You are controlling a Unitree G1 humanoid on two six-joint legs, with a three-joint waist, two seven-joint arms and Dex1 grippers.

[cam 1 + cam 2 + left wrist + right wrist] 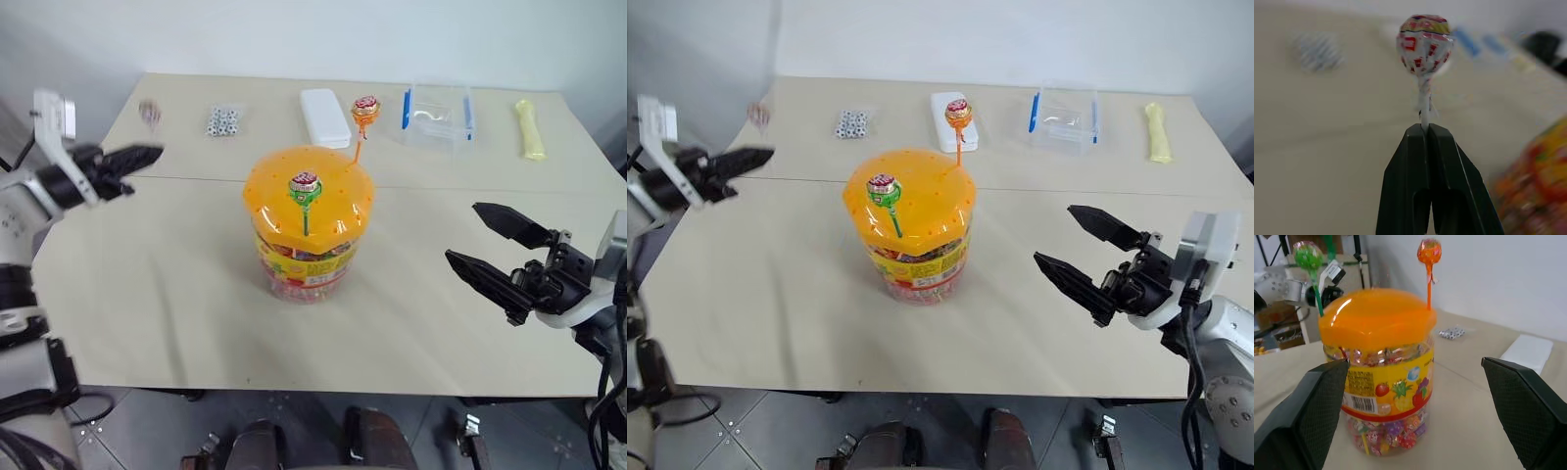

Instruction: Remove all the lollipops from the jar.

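Note:
The jar (306,262), a clear tub with a wide orange lid, stands mid-table. Two lollipops stick up from holes in its lid: one on a green stick (304,184) at the front and one on an orange stick (365,106) at the back right. Off to the jar's left, above the table's left edge, my left gripper (145,155) is shut on the white stick of a third lollipop (1424,43). Its swirl-wrapped head stands just past the fingertips. To the jar's right, my right gripper (462,231) is open and empty, its fingers pointing at the jar (1386,382).
Along the table's far side lie a cluster of small white-grey balls (223,120), a white flat case (324,117), a clear box with blue clips (438,113) and a pale yellow piece (531,128). The table's front edge (294,389) runs well in front of the jar.

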